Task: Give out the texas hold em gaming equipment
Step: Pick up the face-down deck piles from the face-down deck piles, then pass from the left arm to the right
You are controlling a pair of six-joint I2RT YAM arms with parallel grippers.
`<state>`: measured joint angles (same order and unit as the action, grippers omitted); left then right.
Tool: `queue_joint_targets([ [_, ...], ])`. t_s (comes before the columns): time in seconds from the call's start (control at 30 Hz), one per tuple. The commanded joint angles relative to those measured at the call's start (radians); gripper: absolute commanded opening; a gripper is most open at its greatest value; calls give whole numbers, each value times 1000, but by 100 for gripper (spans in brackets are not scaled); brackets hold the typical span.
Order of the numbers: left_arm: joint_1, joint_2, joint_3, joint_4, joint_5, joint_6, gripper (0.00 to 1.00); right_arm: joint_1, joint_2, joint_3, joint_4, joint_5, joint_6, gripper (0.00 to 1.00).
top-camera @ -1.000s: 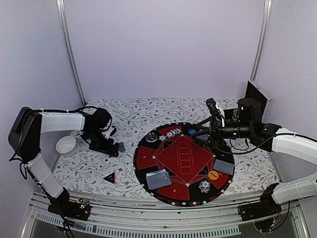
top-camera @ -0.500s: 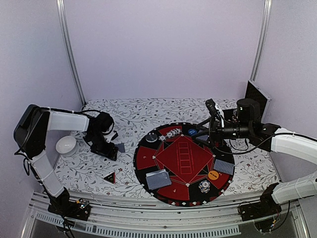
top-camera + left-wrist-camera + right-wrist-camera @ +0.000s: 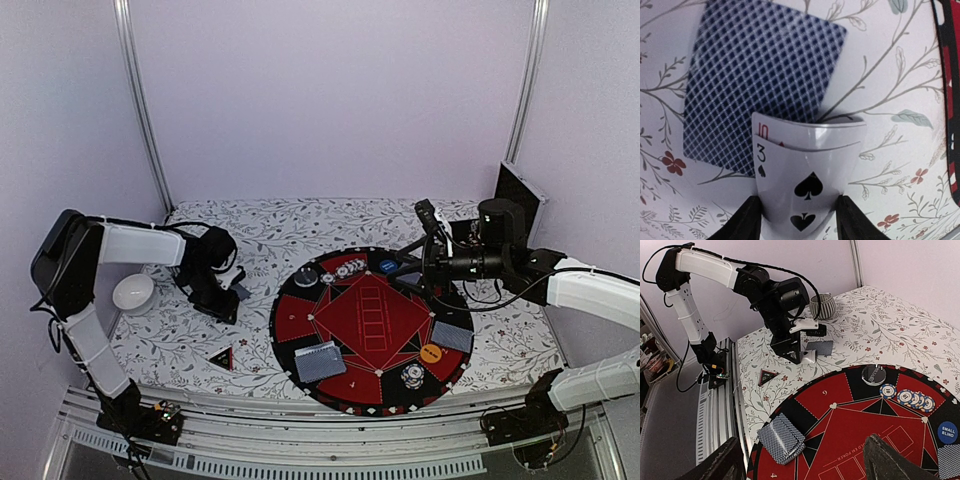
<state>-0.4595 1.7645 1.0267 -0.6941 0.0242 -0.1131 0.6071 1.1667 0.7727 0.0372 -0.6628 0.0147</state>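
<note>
In the left wrist view my left gripper [image 3: 799, 217] is shut on two face-up playing cards [image 3: 807, 170], a three of spades over a red ten, bowed between the black fingers. Just beyond them a blue-backed card [image 3: 760, 80] lies face down on the cloth. From above, the left gripper [image 3: 228, 297] is low over the cloth, left of the mat. My right gripper [image 3: 403, 262] hovers open over the mat's far side, nothing between its fingers [image 3: 725, 460]. On the mat lie a card stack [image 3: 320, 361], another card [image 3: 452, 336], chips [image 3: 350, 268], a blue disc [image 3: 388, 266] and an orange disc [image 3: 431, 353].
The round red-and-black mat [image 3: 370, 320] fills the table's middle. A black-red triangle [image 3: 222, 357] lies on the cloth near the front left. A white bowl [image 3: 133, 292] stands at the far left. A dark disc [image 3: 306, 276] and more chips [image 3: 412, 376] rest on the mat.
My left gripper has gone from wide open to pinching the two face-up cards, which now bow between its fingers. Its arm shifted slightly right. The right arm has not moved.
</note>
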Motion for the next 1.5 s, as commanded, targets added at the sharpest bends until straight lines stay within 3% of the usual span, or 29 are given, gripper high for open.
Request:
queue_joint_targets([
  [0.0, -13, -6, -34, -15, 36, -7, 48, -8, -5, -5, 21, -12, 3, 84],
  [0.27, -45, -108, -33, 2, 27, -1, 39, -9, -3, 21, 21, -10, 45, 84],
  [0.57, -330, -370, -56, 144, -116, 153, 38, -9, 183, 152, 51, -25, 341, 79],
  [0.7, -388, -451, -51, 209, -84, 181, 38, 11, 293, 201, 108, -88, 448, 73],
  [0.87, -545, -535, -80, 367, -200, 268, 40, 98, 434, 300, 165, -206, 492, 67],
  [1.07, -624, -514, -71, 436, -242, 349, 43, 187, 549, 428, 253, -335, 473, 65],
  [1.1, -639, -487, -53, 420, -263, 359, 43, 198, 593, 476, 253, -344, 473, 59],
  [1.23, -652, -469, -47, 418, -301, 364, 43, 216, 640, 501, 256, -380, 499, 55],
  [1.47, -654, -458, -42, 414, -308, 357, 43, 234, 671, 518, 218, -340, 506, 47],
])
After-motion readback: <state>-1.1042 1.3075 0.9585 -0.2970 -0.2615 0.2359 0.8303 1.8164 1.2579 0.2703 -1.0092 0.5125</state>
